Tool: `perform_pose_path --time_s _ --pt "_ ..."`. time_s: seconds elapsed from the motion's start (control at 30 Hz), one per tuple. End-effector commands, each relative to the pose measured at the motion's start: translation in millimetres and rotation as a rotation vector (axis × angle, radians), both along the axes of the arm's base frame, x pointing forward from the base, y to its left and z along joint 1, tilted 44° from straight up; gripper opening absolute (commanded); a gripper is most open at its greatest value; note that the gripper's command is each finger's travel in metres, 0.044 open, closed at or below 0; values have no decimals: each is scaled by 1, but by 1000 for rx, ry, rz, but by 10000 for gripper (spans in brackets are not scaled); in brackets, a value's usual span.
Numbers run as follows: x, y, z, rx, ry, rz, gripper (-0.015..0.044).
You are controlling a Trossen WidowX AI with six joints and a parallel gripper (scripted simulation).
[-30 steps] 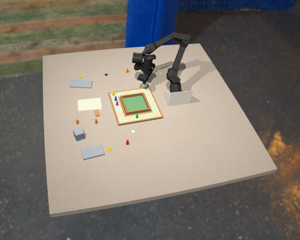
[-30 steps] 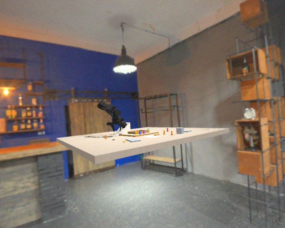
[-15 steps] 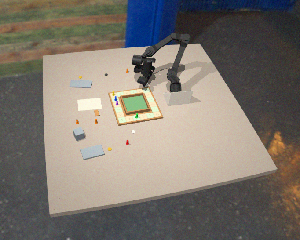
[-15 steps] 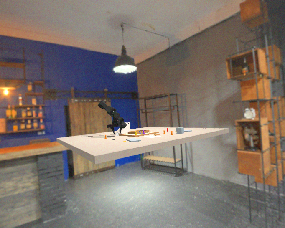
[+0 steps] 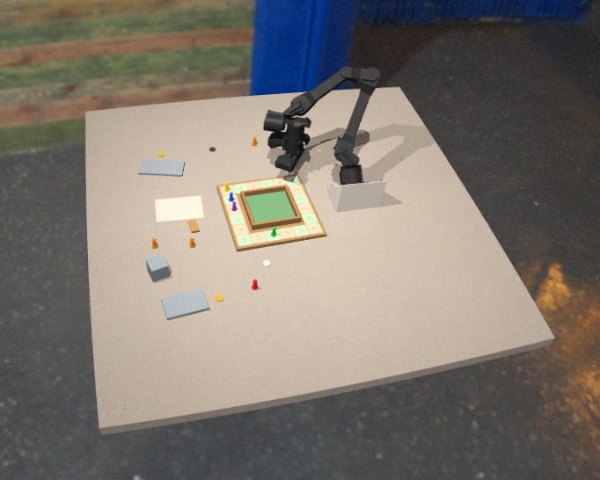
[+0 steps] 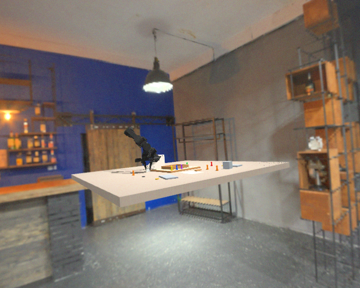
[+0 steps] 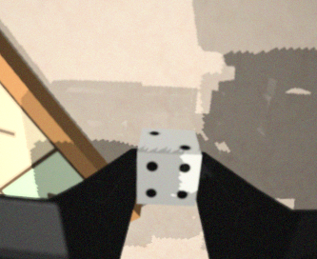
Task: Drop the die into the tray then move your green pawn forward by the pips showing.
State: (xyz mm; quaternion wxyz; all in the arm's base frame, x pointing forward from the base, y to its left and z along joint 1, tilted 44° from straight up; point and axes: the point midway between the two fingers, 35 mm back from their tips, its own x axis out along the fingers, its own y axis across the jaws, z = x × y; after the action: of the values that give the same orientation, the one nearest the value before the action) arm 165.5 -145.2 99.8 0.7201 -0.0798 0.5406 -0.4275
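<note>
My gripper [image 5: 287, 166] [image 6: 148, 169] [image 7: 167, 159] is low over the table just beyond the board's far edge. Its fingers touch both sides of the white die [image 7: 168, 181], shut on it. In the wrist view the die shows one face with several pips and one with two. It is hidden in the top view. The brown-walled tray [image 5: 289, 222] with a green floor sits in the middle of the board [image 5: 282, 243] and holds nothing. The green pawn [image 5: 274, 231] [image 6: 187, 163] stands upright on the board's near side, on a pale green square, beside the tray wall.
Yellow [image 5: 227, 186], blue [image 5: 230, 196] and purple [image 5: 233, 207] pawns stand on the board's left side. An orange pawn [image 5: 254, 141] stands left of the gripper. A white panel [image 5: 360, 197] stands by the arm's base. A red pawn [image 5: 254, 284], white disc [image 5: 266, 263] and grey cube [image 5: 157, 268] are nearer.
</note>
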Motion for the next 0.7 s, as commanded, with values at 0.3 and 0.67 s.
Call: perform_pose_path --time_s 0.3,0.67 --pt "6 21 12 27 3 4 0" --pt "10 54 40 41 8 2 0"
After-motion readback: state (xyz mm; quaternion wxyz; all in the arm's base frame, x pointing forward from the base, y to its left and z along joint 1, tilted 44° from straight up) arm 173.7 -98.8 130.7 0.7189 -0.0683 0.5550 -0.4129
